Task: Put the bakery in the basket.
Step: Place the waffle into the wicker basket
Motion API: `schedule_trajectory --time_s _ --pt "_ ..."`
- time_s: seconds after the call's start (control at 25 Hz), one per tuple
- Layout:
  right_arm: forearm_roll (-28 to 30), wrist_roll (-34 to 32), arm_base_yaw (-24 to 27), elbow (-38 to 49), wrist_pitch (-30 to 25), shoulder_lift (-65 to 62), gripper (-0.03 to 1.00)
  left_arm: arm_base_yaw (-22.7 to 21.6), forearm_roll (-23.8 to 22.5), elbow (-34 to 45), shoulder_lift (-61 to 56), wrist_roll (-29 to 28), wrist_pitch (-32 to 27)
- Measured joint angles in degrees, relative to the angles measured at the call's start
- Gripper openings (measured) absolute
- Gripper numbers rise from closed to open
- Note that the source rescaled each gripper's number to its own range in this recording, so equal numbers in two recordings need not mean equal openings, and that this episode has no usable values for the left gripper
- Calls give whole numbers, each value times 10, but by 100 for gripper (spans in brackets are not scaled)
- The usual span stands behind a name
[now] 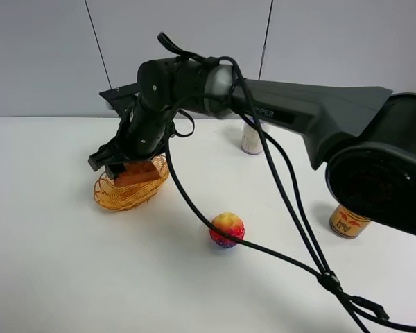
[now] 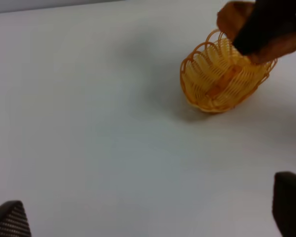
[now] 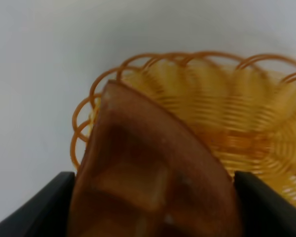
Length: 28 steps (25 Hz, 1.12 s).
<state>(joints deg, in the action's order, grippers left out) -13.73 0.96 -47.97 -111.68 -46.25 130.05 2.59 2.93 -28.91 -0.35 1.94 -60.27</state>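
My right gripper [image 1: 128, 168] reaches across to the left and is shut on the bakery [image 1: 137, 173], an orange-brown waffle wedge. It holds the wedge just over the golden wicker basket [image 1: 118, 196], partly inside its rim. In the right wrist view the waffle [image 3: 148, 173] sits between the dark fingers [image 3: 32, 207] with the basket [image 3: 256, 123] right beneath. The left wrist view shows the basket [image 2: 217, 79] tilted, with the waffle [image 2: 276, 47] and the right gripper above it. My left gripper [image 2: 148, 217] is open and empty, away from the basket.
A red-yellow-purple ball [image 1: 227, 229] lies on the white table in front of the basket. A white cup [image 1: 252, 137] stands at the back. An orange can [image 1: 348, 221] stands at the right. A black cable [image 1: 291, 208] hangs over the table.
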Motion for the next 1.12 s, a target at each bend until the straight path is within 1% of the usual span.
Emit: schedule_trajectory --time_s 0.16,0.2,0.24,0.28,0.32,0.4,0.48,0.56,0.72,0.88,1.0,1.12 --pt "0 0 -1 0 35 10 0 0 0 0 0 0 0" --pt "0 1 -1 -1 43 10 4 0 0 0 0 0 0" --pt "0 2 -1 -1 54 10 18 0 0 0 0 0 0" --pt "0 3 -1 -2 63 13 34 0 0 0 0 0 0" --pt "1 4 -1 -3 73 16 47 0 0 0 0 0 0" --pt "7 5 0 -5 87 26 60 0 0 0 0 0 0" --pt "14 5 2 -5 89 37 64 0 0 0 0 0 0" --pt "17 5 3 -5 90 45 65 0 0 0 0 0 0" --pt "29 0 4 -5 84 45 66 0 0 0 0 0 0" --pt "79 -10 4 -5 48 23 66 0 0 0 0 0 0" --pt "118 -10 6 -5 32 -24 66 0 0 0 0 0 0" --pt "150 -10 14 -5 21 -99 66 0 0 0 0 0 0"
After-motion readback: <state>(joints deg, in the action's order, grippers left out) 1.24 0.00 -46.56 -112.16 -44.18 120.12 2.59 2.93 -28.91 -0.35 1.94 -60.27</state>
